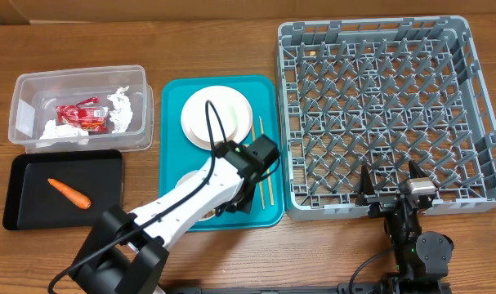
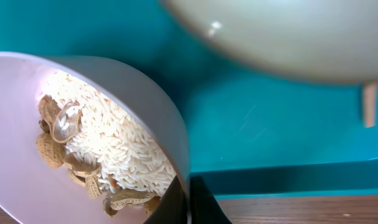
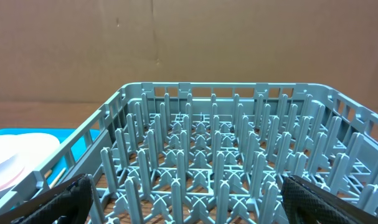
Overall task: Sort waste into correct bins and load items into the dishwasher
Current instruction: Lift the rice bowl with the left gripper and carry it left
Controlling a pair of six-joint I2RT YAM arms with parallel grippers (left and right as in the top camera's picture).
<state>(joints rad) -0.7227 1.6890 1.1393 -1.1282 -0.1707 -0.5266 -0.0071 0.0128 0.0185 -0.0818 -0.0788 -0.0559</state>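
In the left wrist view my left gripper (image 2: 189,205) is shut on the rim of a white bowl (image 2: 14,174). The bowl holds white rice scraps (image 2: 126,149) and beige nut shells (image 2: 51,149) and sits over the teal tray (image 2: 257,124). From overhead, the left gripper (image 1: 234,200) is low on the teal tray (image 1: 172,122), with the arm hiding most of the bowl. The round plate (image 1: 217,117) and chopsticks (image 1: 262,163) lie on the tray. My right gripper (image 1: 390,186) stands open at the near edge of the grey dish rack (image 1: 386,106), holding nothing.
The clear tub (image 1: 23,106) at the left holds a red wrapper (image 1: 82,116) and tissues (image 1: 123,110). The black tray (image 1: 27,204) in front of it holds a carrot piece (image 1: 69,193). Another white dish (image 2: 288,37) lies just beyond the held bowl.
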